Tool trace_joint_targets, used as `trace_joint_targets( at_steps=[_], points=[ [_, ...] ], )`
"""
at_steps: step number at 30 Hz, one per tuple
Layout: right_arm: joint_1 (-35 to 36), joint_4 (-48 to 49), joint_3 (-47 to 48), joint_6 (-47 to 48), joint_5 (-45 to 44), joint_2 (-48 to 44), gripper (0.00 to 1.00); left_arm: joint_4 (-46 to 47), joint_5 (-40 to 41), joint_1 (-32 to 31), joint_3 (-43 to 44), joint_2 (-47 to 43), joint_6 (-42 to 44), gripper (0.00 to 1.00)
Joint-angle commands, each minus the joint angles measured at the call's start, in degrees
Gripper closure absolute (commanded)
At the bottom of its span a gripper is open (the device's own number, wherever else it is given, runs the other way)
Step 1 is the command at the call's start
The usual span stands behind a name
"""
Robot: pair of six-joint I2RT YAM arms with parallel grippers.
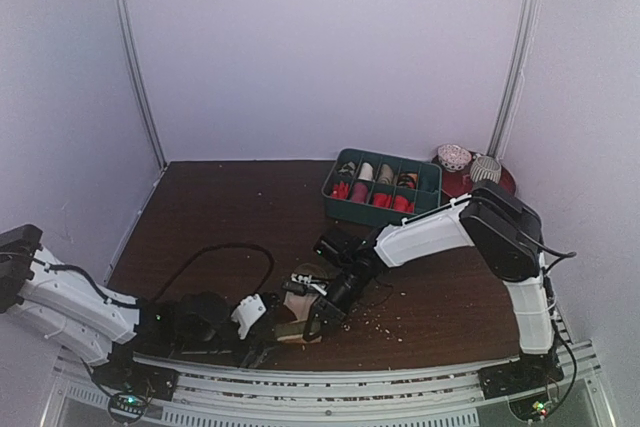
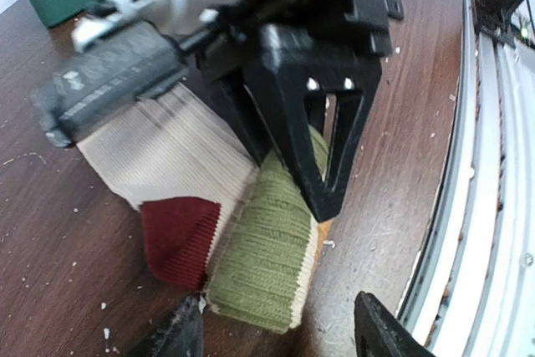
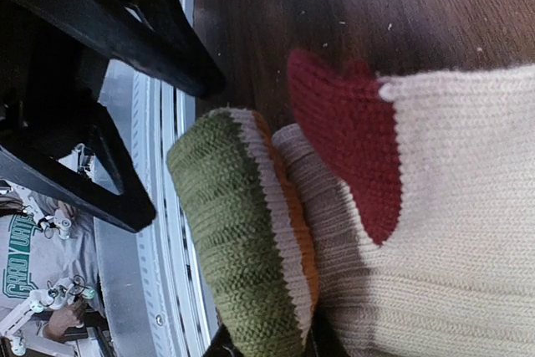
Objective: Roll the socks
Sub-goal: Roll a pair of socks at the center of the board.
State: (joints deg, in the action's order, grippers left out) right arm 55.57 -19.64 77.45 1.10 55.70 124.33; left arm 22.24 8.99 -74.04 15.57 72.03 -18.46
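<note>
The sock (image 2: 175, 156) lies by the table's (image 2: 58, 273) near edge, about midway along it. Its long axis runs roughly along that edge, slanting slightly away. Its green end points at our left gripper (image 2: 276, 339), which stands spread wide just short of it, holding nothing. Our right gripper (image 2: 288, 177) is farther back, pinching that green end from above.

Lab test booth, plain white walls (image 1: 330, 47)
</note>
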Motion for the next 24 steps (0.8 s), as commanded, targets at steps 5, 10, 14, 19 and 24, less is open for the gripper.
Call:
trace_joint_targets(
  at_steps=[5, 10, 14, 19, 24],
  points=[
    [0.07, -7.63, -3.44, -1.63, -9.93, 6.16, 0.83, 9.41, 0.82, -0.49, 3.06, 7.08, 6.48, 0.39],
    [0.08, -7.70, -3.18, -1.24, -9.96, 6.53, 0.83, 10.29, 1.50, -0.42, 3.15, 9.82, 5.99, 0.43],
    [0.05, -7.93, -2.79, -0.99, -9.85, 6.45, 0.83, 10.97, 0.74, -0.40, 2.44, 12.46, 3.75, 0.66],
    [0.00, -7.88, -2.66, -0.57, -10.07, 6.24, 0.82, 12.39, -0.26, -0.40, 2.27, 14.90, 2.31, 0.83],
    [0.05, -5.15, -3.38, -1.43, -11.98, 3.22, 0.77, 11.76, -1.30, 0.25, 3.17, 15.16, -0.53, 1.00]
  ],
)
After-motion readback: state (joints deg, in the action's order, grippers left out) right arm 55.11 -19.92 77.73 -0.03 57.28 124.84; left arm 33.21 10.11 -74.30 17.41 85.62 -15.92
